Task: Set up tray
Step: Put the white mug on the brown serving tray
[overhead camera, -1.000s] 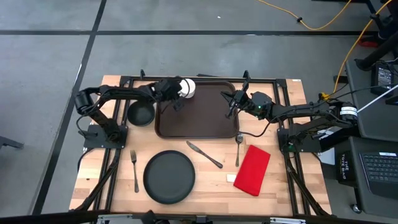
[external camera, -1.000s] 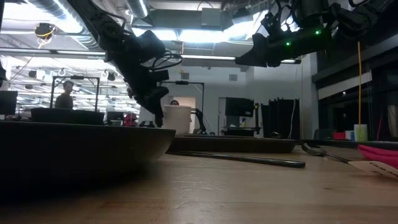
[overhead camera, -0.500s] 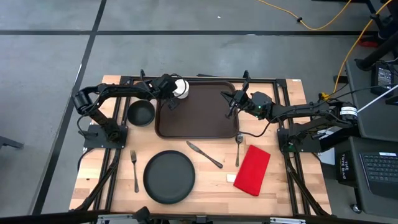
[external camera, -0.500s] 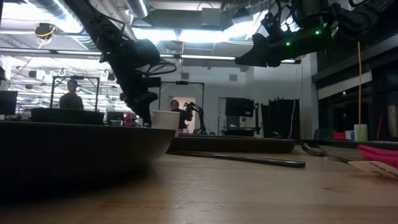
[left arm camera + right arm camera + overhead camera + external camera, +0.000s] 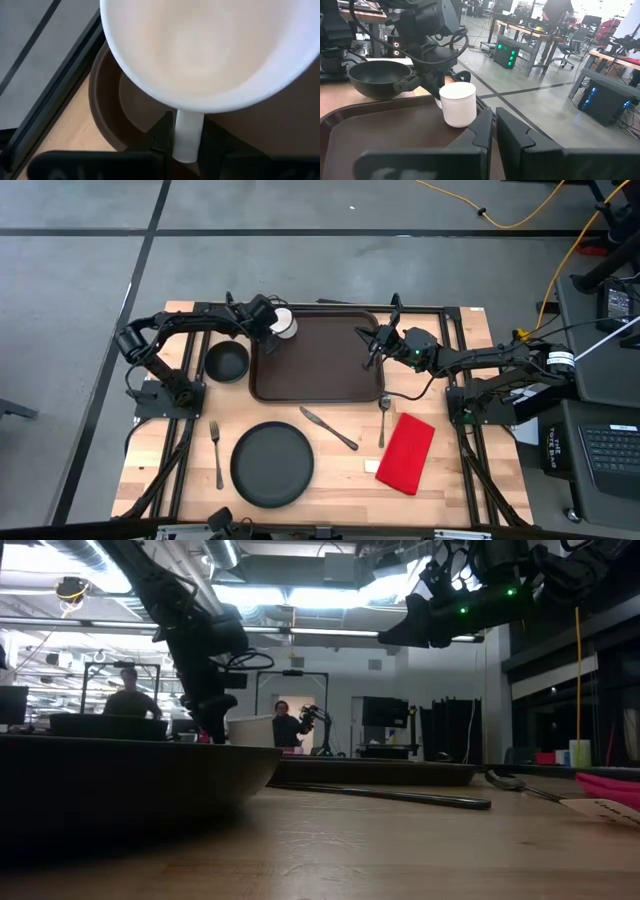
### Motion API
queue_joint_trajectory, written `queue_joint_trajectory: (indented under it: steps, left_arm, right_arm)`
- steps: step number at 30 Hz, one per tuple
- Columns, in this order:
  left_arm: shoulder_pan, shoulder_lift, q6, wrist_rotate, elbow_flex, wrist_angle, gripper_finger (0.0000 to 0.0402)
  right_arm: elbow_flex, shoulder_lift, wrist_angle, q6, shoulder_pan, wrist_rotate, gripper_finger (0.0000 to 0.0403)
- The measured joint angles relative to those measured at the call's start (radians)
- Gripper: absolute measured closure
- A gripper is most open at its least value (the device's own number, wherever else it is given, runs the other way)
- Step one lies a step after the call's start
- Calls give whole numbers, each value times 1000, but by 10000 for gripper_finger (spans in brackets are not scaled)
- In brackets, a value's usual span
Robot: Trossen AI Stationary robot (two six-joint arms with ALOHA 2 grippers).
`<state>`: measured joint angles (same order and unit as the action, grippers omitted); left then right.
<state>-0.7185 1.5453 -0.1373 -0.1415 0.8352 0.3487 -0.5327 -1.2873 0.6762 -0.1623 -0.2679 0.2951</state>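
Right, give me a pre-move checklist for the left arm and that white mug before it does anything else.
1. Left gripper has the white mug by its handle: ok, fingers closed on the handle in the left wrist view.
2. Mug upright: ok, it stands level in the right wrist view.
3. Mug over the tray: ok, at the tray's far left corner near the rim.
4. Mug resting on the tray floor: cannot tell, the contact is not clear in any view.
5. Mug clear of the black bowl: ok, the bowl sits off the tray, apart from the mug.
6. Right gripper out of the way: ok, shut and raised over the tray's right side, away from the mug.
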Motion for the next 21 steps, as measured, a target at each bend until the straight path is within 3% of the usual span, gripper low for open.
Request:
queue_joint_trajectory:
  steps: [12, 21]
  left_arm:
    - [-5, -115, -77, 4, 0, 15, 349]
    - [-5, -90, -78, 5, 0, 31, 351]
  right_arm:
    - [0, 0, 0, 0, 0, 0, 374]
    - [0, 0, 0, 3, 0, 0, 374]
